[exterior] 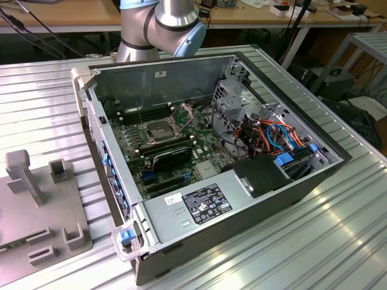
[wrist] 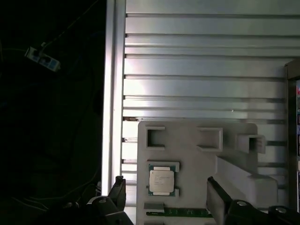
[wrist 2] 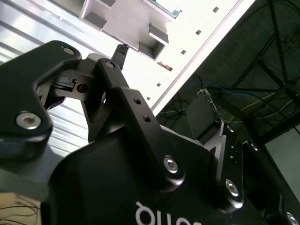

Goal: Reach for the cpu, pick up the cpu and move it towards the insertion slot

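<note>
Here we are over the pale grey moulded tray (wrist: 197, 154), which lies on the ribbed aluminium table (wrist: 187, 65). There is the small flat square chip with the pale tan-gold lid, the cpu (wrist: 162, 183), lying flat in a shallow square pocket of that tray. The black fingers (wrist: 218, 201) are spread wide, one on either side of the chip in the first wrist view, with nothing between them. I judge they hang above it and do not touch it. The second wrist view catches one dark fingertip (wrist 2: 120, 51) against the grey tray, apart from it.

In the exterior view the silver-and-blue robot arm (exterior: 163, 21) rises behind the open grey computer case (exterior: 163, 84). Inside, on the green board, sits the square socket with the silvery frame and dark centre, the insertion slot (exterior: 158, 130), its frame open. The tray lies on the exterior view's left of the case, well apart from the socket.

How will the chip handle? Light, thin and stiff, I'd say, with a smooth metal lid that gives little friction and a delicate underside. The safe hold is on two opposite edges, squarely and level, with gentle pressure. The pocket's rim sits close around it, so there looks to be little room for the fingers.
</note>
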Tool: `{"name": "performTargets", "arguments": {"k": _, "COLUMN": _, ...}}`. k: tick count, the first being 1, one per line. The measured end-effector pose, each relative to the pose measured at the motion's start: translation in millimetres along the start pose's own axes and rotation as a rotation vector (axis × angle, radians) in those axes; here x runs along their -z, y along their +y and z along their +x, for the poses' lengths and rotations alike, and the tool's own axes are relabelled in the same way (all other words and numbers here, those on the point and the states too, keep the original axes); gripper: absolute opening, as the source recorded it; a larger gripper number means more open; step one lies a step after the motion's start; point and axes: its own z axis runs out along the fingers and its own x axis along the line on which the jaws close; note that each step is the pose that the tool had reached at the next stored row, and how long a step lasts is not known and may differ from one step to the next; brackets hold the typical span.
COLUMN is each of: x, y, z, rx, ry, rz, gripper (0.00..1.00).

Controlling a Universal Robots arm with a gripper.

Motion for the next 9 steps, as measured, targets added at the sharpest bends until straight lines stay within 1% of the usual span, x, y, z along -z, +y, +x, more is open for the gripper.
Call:
{"name": "performTargets", "arguments": {"k": 2, "x": -3.8, "y": -1.9, "z": 0.0, "rx": 0.000, "ry": 0.0030, "rz": 0.0000, "gripper": 0.78}}
{"name": "performTargets", "arguments": {"k": 3, "x": -7.3, "y": -4.7, "z": 0.1, "rx": 0.000, "ry": 0.0052, "rz": 0.0000, "gripper": 0.78}}
{"name": "performTargets", "arguments": {"k": 5, "x": -10.7, "y": -9.0, "z": 0.1, "rx": -0.001, "ry": 0.0054, "rz": -0.0001, "gripper": 0.78}}
{"name": "performTargets", "arguments": {"k": 6, "x": -13.7, "y": -11.8, "z": 0.2, "rx": -0.003, "ry": 0.0051, "rz": -0.0002, "gripper": 0.78}}
{"name": "performTargets", "arguments": {"k": 9, "x": -18.9, "y": -15.9, "z": 0.2, "rx": -0.007, "ry": 0.0051, "rz": -0.0001, "gripper": 0.78}}
